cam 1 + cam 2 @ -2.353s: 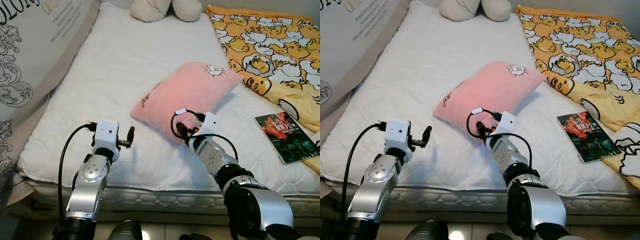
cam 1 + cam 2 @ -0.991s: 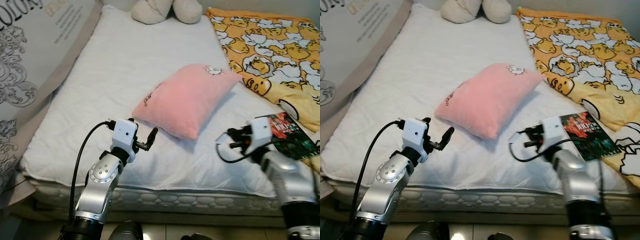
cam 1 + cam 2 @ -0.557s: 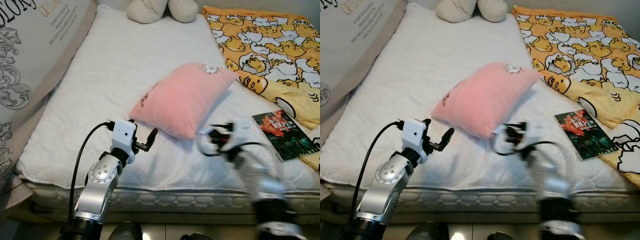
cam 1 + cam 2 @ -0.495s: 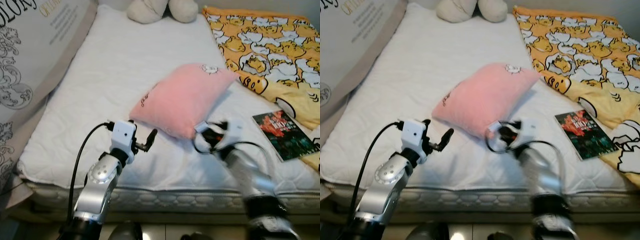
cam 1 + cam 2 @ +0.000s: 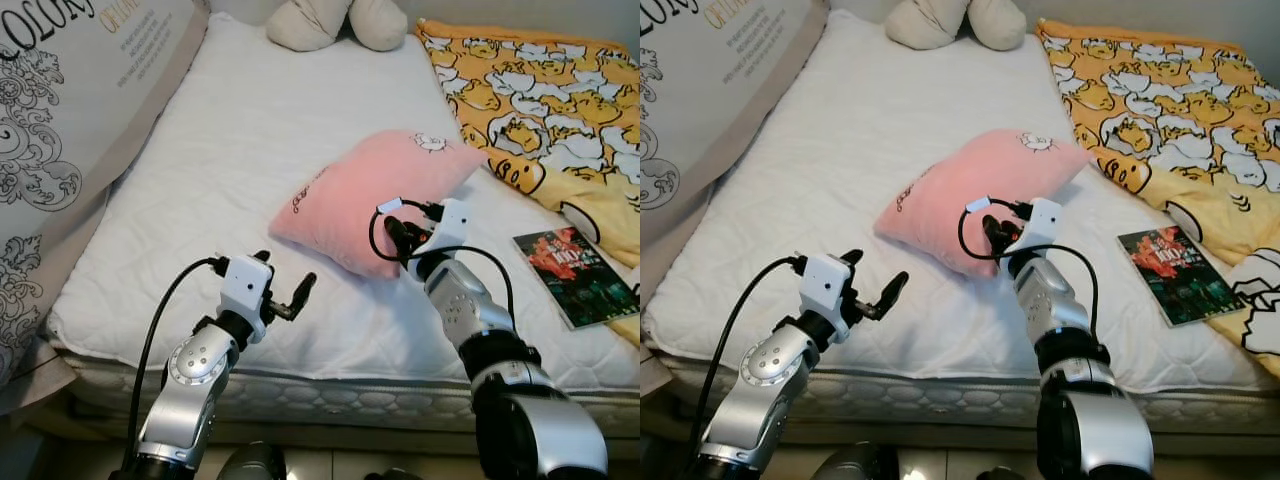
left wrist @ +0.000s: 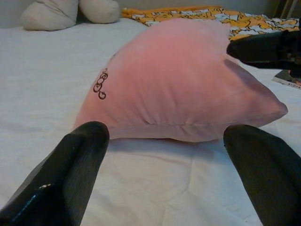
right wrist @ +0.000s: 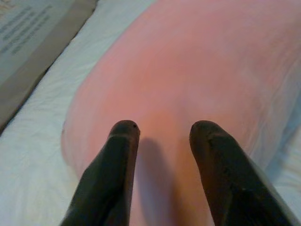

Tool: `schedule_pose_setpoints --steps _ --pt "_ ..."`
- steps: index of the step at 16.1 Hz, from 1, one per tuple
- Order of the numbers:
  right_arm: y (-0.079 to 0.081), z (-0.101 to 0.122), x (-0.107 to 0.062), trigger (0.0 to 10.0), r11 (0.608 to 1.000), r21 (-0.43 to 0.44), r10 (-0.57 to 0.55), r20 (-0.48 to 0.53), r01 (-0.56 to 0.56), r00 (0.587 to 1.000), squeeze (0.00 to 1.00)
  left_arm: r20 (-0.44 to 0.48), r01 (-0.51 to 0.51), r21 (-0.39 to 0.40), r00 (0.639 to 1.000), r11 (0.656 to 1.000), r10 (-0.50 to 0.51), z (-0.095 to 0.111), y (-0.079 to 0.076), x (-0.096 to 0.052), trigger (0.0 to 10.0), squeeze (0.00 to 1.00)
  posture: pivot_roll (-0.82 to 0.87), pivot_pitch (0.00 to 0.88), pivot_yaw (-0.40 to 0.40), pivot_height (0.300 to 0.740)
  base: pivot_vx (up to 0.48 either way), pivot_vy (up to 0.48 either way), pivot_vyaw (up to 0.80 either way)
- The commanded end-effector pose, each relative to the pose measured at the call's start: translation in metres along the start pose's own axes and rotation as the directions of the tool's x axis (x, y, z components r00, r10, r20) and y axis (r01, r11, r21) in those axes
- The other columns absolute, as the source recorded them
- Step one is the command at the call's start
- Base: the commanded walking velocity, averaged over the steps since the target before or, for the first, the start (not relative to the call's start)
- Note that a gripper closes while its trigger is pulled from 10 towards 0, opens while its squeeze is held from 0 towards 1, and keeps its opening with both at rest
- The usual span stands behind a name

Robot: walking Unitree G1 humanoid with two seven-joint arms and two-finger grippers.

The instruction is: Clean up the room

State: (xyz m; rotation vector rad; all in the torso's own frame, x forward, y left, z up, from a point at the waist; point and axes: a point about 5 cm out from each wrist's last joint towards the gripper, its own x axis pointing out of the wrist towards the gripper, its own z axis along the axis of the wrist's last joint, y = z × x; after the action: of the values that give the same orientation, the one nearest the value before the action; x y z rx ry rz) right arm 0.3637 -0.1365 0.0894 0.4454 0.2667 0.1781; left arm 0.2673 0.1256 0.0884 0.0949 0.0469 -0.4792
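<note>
Pink plush pillow (image 5: pixel 372 196) lay diagonally mid-mattress; the right claw (image 7: pixel 160 136), released, touched its near corner, the left claw (image 5: pixel 297 296) open, just beside.

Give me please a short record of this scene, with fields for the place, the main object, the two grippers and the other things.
place: white mattress
main object: pink pillow, lying mid-mattress
right gripper: open, fingertips at the pillow's near side
left gripper: open, low over the mattress, short of the pillow
other things: book, yellow cartoon blanket, beige plush toy, printed cushion
</note>
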Motion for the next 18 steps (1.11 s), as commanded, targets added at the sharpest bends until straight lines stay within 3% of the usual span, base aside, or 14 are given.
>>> schedule_pose_setpoints --steps 1,5,14,18 --pt "-0.003 0.004 0.002 10.0 0.999 0.01 -0.038 0.024 0.038 0.999 1.0 0.018 -0.003 -0.001 1.0 1.0 0.003 0.004 -0.001 0.0 10.0 0.0 0.13 0.028 -0.046 0.727 0.0 0.0 0.0" --pt "-0.003 0.004 0.004 10.0 0.997 0.013 -0.07 0.043 0.069 0.997 1.0 0.02 -0.01 -0.015 1.0 1.0 0.011 0.005 -0.001 0.0 10.0 0.0 0.13 0.031 -0.043 0.727 0.0 0.0 0.0" --pt "0.012 0.017 0.009 10.0 0.983 0.182 -0.042 0.092 0.025 0.995 1.0 0.016 -0.015 -0.03 1.0 0.999 0.016 0.005 0.0 0.002 10.0 0.0 0.11 0.032 -0.039 0.727 0.0 0.0 0.0" --pt "0.001 0.008 0.007 10.0 0.97 0.224 -0.093 0.004 0.09 0.996 1.0 0.01 0.0 -0.031 1.0 1.0 0.0 0.005 -0.003 0.002 10.0 0.0 0.11 0.039 -0.036 0.727 0.0 0.0 0.0"
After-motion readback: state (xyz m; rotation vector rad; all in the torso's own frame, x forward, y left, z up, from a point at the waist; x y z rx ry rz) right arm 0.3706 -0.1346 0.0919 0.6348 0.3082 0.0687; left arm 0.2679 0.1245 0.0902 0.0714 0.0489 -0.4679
